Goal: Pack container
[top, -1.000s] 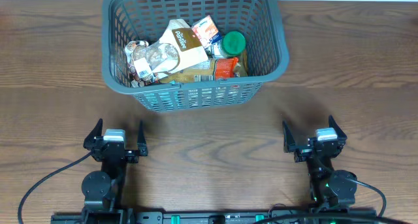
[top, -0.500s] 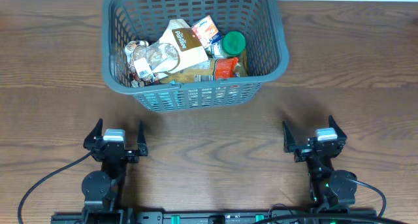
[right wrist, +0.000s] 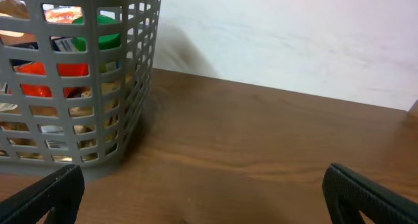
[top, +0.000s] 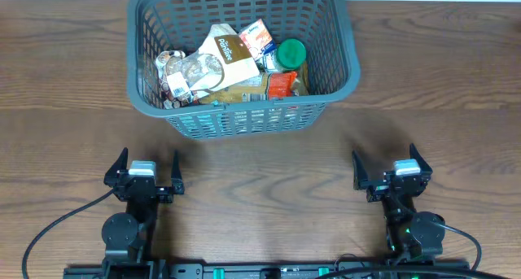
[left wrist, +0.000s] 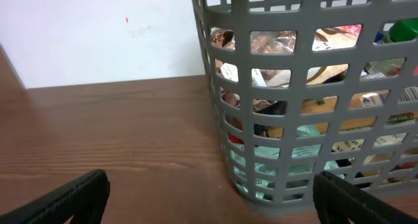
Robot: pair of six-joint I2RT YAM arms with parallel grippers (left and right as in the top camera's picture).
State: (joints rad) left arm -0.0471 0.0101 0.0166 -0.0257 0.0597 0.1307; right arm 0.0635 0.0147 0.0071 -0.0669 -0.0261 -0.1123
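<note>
The left gripper (top: 149,167) and the right gripper (top: 386,167) are sitting at the near edge of the wooden table (top: 269,189). Each has its jaws spread wide and is holding nothing. In the left wrist view the left gripper (left wrist: 212,201) is showing only its two dark fingers (left wrist: 72,198) at the bottom corners, with bare tabletop lying between them. The right wrist view is showing the same of the right gripper (right wrist: 206,198).

Well beyond both, the container (top: 352,55) is standing upright at the far side of the table, roughly midway between the arms. It is touching neither gripper. It is holding a jumble of snacks:

- A brown packet (top: 228,55) is lying on top near the centre.
- A red-and-white box (top: 256,37) is lying just beside it.
- A green-lidded jar (top: 291,53) is sitting toward the right wall.
- A red packet (top: 281,84) is lying in front of the jar.
- A clear bag (top: 191,67) of brown pieces is filling the left side.

Through the slotted wall of the container (left wrist: 243,119), the left wrist camera is catching the packets piled against the lattice. The right wrist camera is catching red and green through the slots of the container (right wrist: 134,87). A white wall (right wrist: 294,41) is rising behind the table.
</note>
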